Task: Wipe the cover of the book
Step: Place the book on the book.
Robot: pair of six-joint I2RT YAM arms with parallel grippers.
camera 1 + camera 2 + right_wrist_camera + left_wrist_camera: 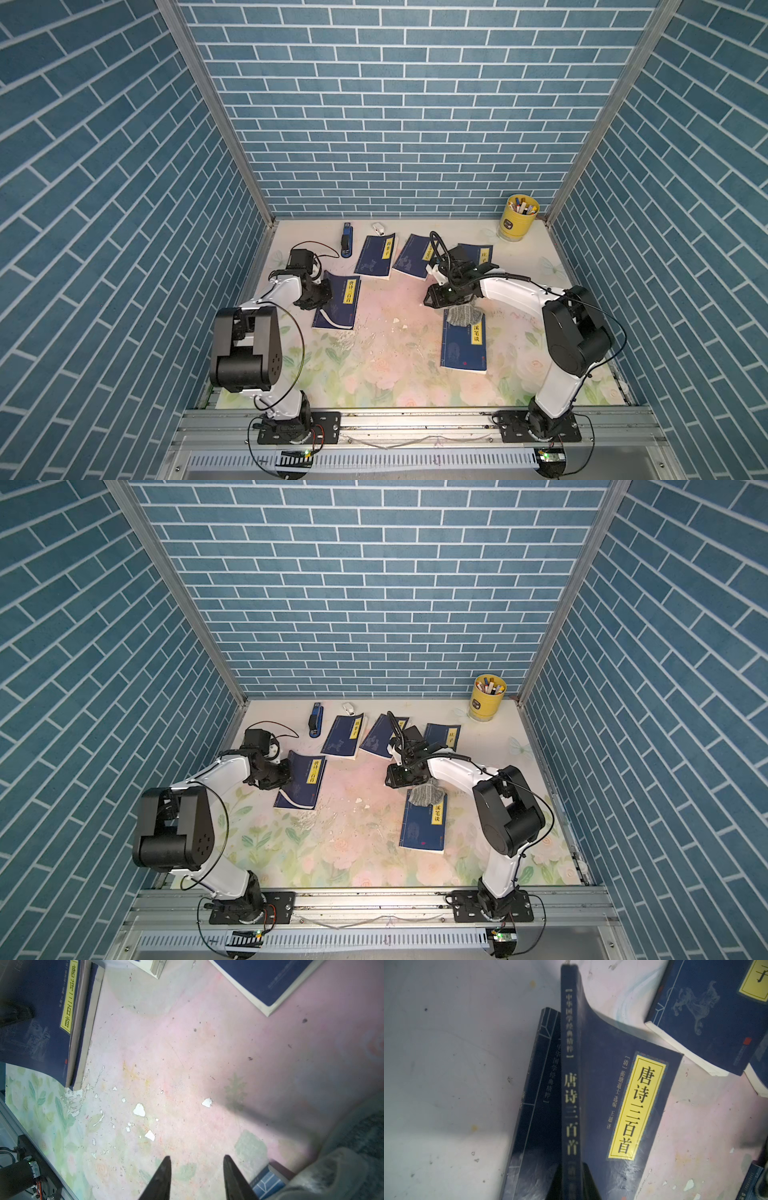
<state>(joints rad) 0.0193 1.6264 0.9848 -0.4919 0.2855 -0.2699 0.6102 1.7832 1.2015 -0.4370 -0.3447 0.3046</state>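
Floral-printed desk (pixel 374 374) carries the left book (pixel 343 307), its raised spine edge pinched by the left claw (pixel 320 303), while the right claw (pixel 196 1159) stands spread and empty just beside the grey cloth (pixel 464 316) lying on the right book (pixel 463 353).

Yellow pen cup (pixel 516 224) back corner; blue stapler (pixel 346 246) near back wall; white flakes (pixel 139 1110) on tabletop (pixel 374 374).

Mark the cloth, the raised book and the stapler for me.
cloth (pixel 464 316): in a top view, middle of the grey bundle.
raised book (pixel 600 1076): left wrist view, front cover between spine and yellow label.
stapler (pixel 346 243): in a top view, its blue body.
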